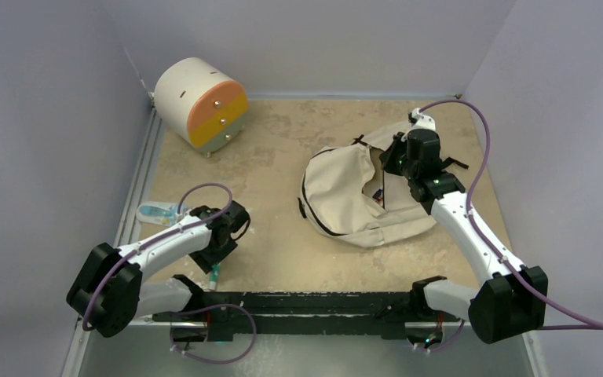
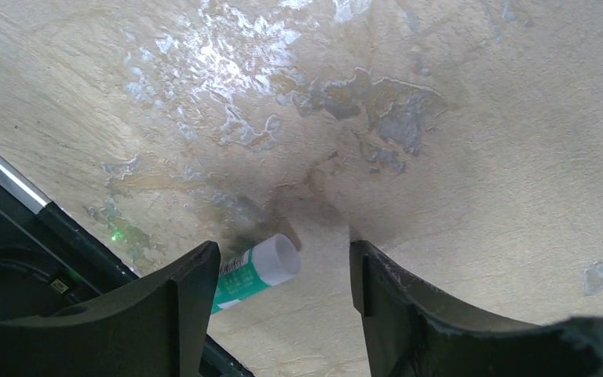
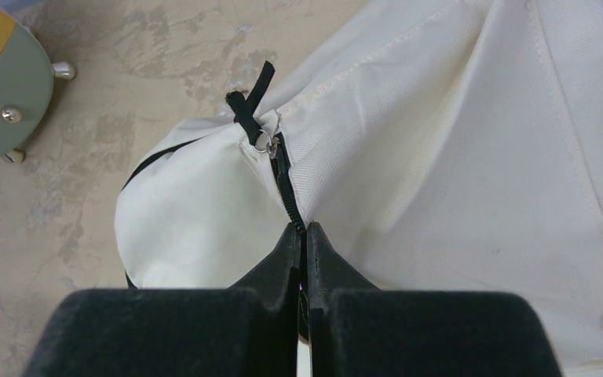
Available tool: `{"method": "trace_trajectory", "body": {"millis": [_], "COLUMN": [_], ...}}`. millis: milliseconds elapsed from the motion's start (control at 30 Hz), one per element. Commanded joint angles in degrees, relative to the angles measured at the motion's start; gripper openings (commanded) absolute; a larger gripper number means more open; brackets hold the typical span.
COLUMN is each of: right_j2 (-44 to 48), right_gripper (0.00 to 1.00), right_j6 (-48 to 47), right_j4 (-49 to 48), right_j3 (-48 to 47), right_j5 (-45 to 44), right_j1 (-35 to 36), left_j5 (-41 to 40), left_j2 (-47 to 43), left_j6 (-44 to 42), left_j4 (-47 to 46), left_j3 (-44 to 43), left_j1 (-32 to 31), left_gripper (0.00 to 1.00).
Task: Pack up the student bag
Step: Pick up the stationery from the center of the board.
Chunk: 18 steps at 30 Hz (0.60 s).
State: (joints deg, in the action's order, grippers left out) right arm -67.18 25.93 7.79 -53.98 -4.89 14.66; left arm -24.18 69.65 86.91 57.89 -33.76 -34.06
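The student bag [image 1: 345, 188] is a cream backpack lying crumpled at the right middle of the table, its dark opening facing my right arm. My right gripper [image 1: 392, 157] is shut on the student bag [image 3: 455, 141], pinching the fabric along the black zipper [image 3: 283, 169] just below its pull tab [image 3: 250, 102]. My left gripper [image 2: 283, 247] hangs open low over the table near the front left. A green and white glue stick [image 2: 255, 271] lies between its fingers, close to the left one, its lower end hidden. In the top view, the glue stick [image 1: 214, 276] pokes out below my left gripper [image 1: 218, 259].
A cream cylindrical drawer unit [image 1: 202, 102] with an orange front stands at the back left, and its edge [image 3: 0, 86] also appears in the right wrist view. A clear plastic item [image 1: 157, 213] lies by the left wall. A black rail [image 1: 306, 302] runs along the near edge.
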Motion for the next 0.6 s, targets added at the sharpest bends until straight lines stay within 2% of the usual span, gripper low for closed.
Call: {"method": "trace_trajectory", "body": {"millis": [0,167,400,567], "right_j2": [0.8,1.0,1.0,1.1], "right_gripper": [0.00,0.00,0.00,0.00], "right_j6": [0.5,0.4,0.5,0.5], "right_j4": [-3.0,-2.5,-2.8,-2.5], "right_j3": [-2.2,-2.5,-2.8,-2.8], "right_j5": [1.4,1.2,1.5,1.5], "right_j1": [0.2,0.2,0.2,0.1], "left_j5": [3.6,3.9,6.7,9.8], "left_j2": [1.5,3.4,1.3,1.7], "left_j6": [-1.5,-3.2,-7.5,-11.1], "left_j4": [-5.0,-4.7,-6.6,-7.6], "left_j3": [2.3,1.2,1.6,1.3], "left_j1": [0.4,0.4,0.4,0.4], "left_gripper": [0.61,0.58,0.54,0.64]}}
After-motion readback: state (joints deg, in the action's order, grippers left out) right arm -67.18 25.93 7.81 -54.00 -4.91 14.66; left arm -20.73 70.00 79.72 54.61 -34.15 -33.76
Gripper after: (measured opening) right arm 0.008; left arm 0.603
